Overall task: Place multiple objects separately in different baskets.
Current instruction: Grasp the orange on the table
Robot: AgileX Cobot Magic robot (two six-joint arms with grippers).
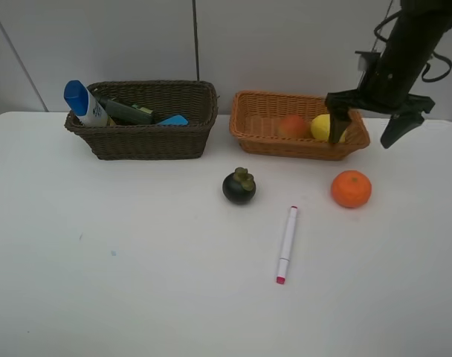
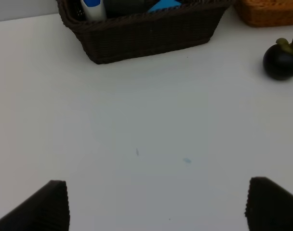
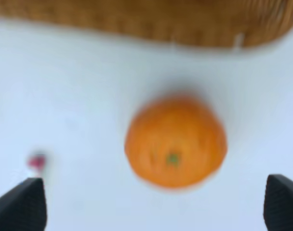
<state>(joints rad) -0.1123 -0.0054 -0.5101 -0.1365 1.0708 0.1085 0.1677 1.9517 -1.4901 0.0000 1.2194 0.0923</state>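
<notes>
right hand (image 1: pixel 366 126) spread wide, empty, over the orange (image 1: pixel 351 188), which lies on bare desk (image 1: pixel 137 260) just off the edge of the tan basket (image 1: pixel 285 145); left hand (image 2: pixel 156 207) wide open, empty

high view and close right wrist share orange (image 1: pixel 351 189).

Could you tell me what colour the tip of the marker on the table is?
Pinkish red, on the marker; clearest in the exterior high view.

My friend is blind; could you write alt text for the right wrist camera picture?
A blurred orange lies on the white table, ahead of two dark jaws standing wide apart. Beyond it stands the light wicker basket.
</notes>
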